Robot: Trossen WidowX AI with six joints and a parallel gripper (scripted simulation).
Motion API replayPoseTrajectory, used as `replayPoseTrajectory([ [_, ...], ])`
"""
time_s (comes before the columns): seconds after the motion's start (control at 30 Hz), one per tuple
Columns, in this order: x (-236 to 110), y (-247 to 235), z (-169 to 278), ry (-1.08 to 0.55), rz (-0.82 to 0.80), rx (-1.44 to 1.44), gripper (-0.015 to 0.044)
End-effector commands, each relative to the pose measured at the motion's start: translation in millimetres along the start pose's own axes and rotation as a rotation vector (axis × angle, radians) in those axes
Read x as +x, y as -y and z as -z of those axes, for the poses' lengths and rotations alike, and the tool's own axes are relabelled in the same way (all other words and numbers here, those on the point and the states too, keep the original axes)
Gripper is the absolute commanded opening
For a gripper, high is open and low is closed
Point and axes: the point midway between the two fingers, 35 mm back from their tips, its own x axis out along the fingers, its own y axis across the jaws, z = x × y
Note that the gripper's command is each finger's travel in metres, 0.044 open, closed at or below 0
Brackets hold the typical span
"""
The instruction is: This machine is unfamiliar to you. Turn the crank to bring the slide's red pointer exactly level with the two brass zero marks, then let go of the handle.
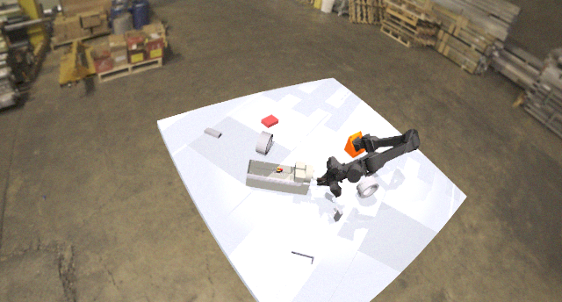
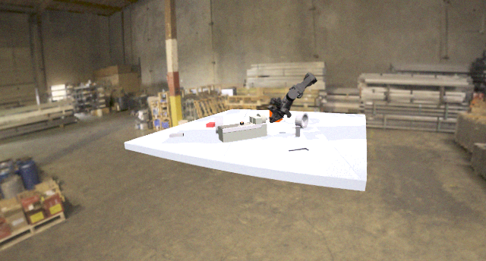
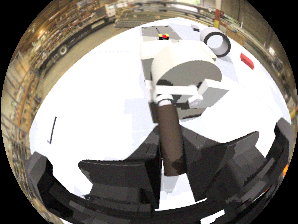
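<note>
- A white table top (image 1: 272, 249) was seen spread over a warehouse floor, its near edge and right corner lying well apart from the arm.
- Open surface was found toward the near edge, where only a thin dark L-shaped key (image 1: 304, 255) lay.
- Close beside the arm's wrist a white tape roll (image 1: 368, 187) was seen, and a small grey block (image 1: 337, 214) just in front of it.
- An orange base (image 1: 351, 145) was seen behind the arm, near the table's far right edge.
- Farther left, a second tape roll (image 1: 264, 142), a red block (image 1: 270, 120) and a small grey bar (image 1: 212, 133) were spread out, well apart from the arm.
- The grey machine (image 1: 272, 181) was placed near the table's middle, with a pale housing (image 1: 303, 171) at its right end.
- The red pointer (image 1: 279, 169) was seen on the slide atop the machine; the brass marks were too small to be made out.
- The gripper (image 1: 321, 179) was held just off the machine's right end, facing the housing.
- In the wrist view a dark brown handle (image 3: 170, 137) was seen running from between the fingers up to the pale crank disc (image 3: 181, 64).
- The jaws were nearly closed and were clamped on that handle.
</note>
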Motion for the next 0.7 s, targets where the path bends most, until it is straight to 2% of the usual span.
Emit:
replayPoseTrajectory([
  [0.0, 7, -2, 7, -0.009, -0.006, -0.006, 0.0],
  [0.67, 21, 7, 20, -0.009, -0.006, -0.006, 0.0],
])
